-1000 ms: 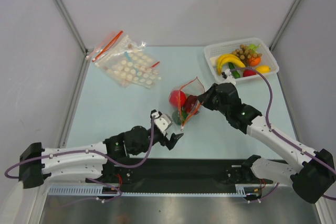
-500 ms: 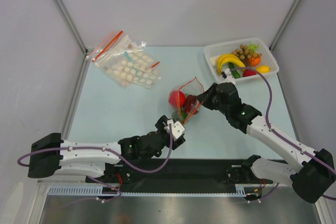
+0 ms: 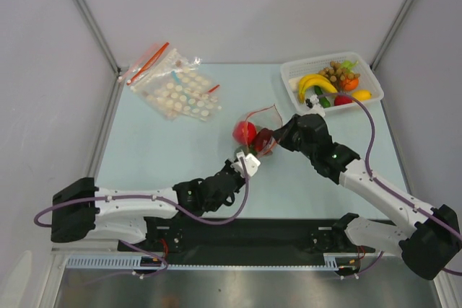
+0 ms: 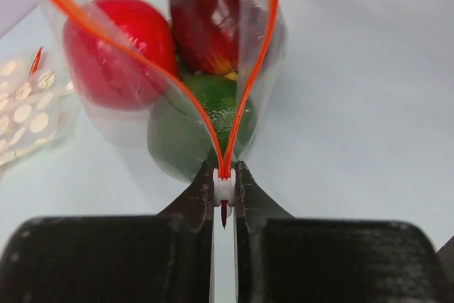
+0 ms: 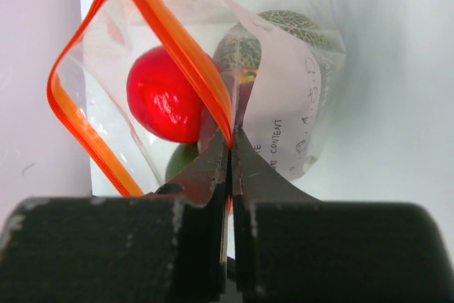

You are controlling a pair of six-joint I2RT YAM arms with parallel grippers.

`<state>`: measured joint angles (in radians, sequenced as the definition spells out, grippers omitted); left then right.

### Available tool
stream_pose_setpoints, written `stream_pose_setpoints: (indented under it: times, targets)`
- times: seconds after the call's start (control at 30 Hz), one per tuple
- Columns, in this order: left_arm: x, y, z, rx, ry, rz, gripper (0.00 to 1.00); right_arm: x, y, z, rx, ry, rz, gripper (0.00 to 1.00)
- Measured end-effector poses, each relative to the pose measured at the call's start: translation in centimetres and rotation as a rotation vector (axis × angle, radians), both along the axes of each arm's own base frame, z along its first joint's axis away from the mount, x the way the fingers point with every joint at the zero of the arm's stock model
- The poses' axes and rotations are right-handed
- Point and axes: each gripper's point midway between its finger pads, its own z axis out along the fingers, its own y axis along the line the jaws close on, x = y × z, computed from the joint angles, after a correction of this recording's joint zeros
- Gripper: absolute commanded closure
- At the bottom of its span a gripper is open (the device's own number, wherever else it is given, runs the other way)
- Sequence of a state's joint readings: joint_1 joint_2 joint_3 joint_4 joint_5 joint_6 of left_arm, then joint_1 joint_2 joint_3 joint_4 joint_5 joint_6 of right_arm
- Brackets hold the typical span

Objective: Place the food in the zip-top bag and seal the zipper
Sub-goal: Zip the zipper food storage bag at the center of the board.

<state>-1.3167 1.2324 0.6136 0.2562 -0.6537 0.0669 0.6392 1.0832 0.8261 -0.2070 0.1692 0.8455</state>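
Left gripper (image 4: pixel 224 186) clamps the white end of the zipper (image 5: pixel 176 37) while right gripper (image 5: pixel 230 148) pinches the strip opposite, bracing the zip-top bag (image 5: pixel 298 118), food (image 4: pixel 113 47) inside, for sealing.

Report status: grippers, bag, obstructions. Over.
Left gripper shut on zipper end. Right gripper shut on zipper too. Zip-top bag mouth open, food inside. No obstruction seen.

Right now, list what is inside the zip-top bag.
Shiny red fruit, dark red piece, green ball and rough grey-green ball. Anything behind or beneath them is hidden.
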Motion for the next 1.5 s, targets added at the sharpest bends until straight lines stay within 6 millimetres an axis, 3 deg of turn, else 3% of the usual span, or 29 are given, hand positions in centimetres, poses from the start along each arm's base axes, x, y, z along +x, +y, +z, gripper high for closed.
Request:
stream_pose_setpoints:
  times: [0.13,0.17,0.33,0.37,0.47,0.63,0.83,1.03,1.13,1.23,1.27,1.5]
  targets:
    - [1.6,1.5,1.2,-0.076,0.033,0.05,1.0,-0.2,-0.3,-0.2,-0.009,-0.008,-0.002,0.95]
    - [1.8,2.0,1.8,-0.109,0.039,0.054,1.0,-0.5,-0.2,-0.1,-0.01,-0.015,0.007,0.84]
    - [1.8,4.4,4.4,-0.237,0.02,0.045,1.0,-1.4,-0.1,2.0,-0.054,-0.123,0.067,0.52]
    - [1.6,4.7,4.7,-0.256,0.016,0.032,1.0,-1.4,-0.3,2.7,-0.066,-0.154,0.077,0.41]
    - [0.9,4.9,4.6,-0.28,0.018,-0.008,1.0,-1.5,-0.8,4.2,-0.111,-0.243,0.107,0.26]
    - [0.2,4.6,3.5,-0.266,0.04,-0.057,1.0,-1.6,-1.3,5.3,-0.208,-0.345,0.16,0.21]
    - [-0.6,4.5,3.2,-0.269,0.045,-0.106,1.0,-2.0,-0.4,6.1,-0.323,-0.48,0.314,0.2]
    - [-0.9,4.8,3.4,-0.285,0.032,-0.121,1.0,-0.4,0.0,5.6,-0.458,-0.493,0.362,0.2]
    - [-1.0,4.8,3.4,-0.283,0.032,-0.129,1.0,0.7,0.1,4.9,-0.51,-0.461,0.36,0.27]
    - [-1.1,4.7,3.4,-0.275,0.028,-0.136,1.0,2.0,0.2,4.1,-0.562,-0.414,0.347,0.72]
    - [-1.0,4.7,3.4,-0.272,0.025,-0.137,0.99,2.3,0.2,3.8,-0.577,-0.396,0.341,0.97]
    - [-0.1,5.1,3.7,-0.287,0.014,-0.112,1.0,2.7,-1.9,2.0,-0.612,-0.27,0.224,1.0]
